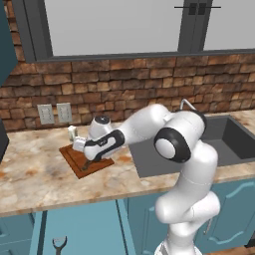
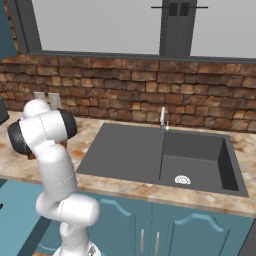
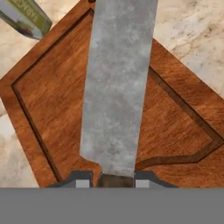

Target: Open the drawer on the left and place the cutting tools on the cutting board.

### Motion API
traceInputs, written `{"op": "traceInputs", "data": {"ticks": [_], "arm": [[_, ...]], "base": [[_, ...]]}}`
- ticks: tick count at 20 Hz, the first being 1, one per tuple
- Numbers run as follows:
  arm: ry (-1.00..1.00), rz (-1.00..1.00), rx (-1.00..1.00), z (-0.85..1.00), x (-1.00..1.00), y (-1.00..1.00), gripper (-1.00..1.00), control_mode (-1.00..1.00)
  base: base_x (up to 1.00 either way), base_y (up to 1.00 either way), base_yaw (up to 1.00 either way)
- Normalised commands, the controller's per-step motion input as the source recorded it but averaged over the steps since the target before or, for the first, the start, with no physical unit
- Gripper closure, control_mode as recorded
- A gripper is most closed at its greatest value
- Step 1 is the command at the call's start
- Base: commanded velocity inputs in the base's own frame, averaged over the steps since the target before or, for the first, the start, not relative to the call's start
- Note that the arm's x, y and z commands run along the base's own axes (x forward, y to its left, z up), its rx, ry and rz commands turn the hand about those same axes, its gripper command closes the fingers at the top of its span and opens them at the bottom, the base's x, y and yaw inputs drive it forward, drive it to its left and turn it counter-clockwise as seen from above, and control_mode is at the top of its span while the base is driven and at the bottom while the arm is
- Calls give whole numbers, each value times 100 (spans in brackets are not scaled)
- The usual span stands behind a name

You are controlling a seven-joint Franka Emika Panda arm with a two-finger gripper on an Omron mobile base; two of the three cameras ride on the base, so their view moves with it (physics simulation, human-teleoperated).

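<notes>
Mottled steel knife (image 3: 117,87) blade over grooved reddish-brown cutting board (image 3: 57,109)

Red-brown brick wall (image 2: 125,95) being seen running behind counter, beyond pincer. Wide window (image 1: 114,25) with dark grey frame being shown above brick, pale light being let in. Two white wall outlets (image 1: 55,113) being seen on brick just beyond pincer. Mottled beige stone countertop (image 1: 30,174) being spread below pincer. Dark grey sink (image 2: 165,157) with silver faucet (image 2: 163,119) being set into countertop, well to pincer's right. Teal cabinet doors (image 2: 165,227) being shown beneath.
</notes>
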Motion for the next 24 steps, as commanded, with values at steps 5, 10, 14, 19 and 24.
{"op": "traceInputs", "data": {"ticks": [5, 10, 14, 19, 24], "arm": [[0, 0, 0, -7, 34, 0, -100, -100], [0, -1, 0, 2, 15, 0, -100, -100], [0, -3, 3, 23, -2, 0, -100, -100], [-2, -1, 4, 56, -55, -4, -100, -100], [-1, 3, 1, 37, -99, -31, -100, -100]], "base": [[0, 0, 0], [0, 0, 0], [0, 0, 0], [0, 0, 0], [0, 0, 0]]}}
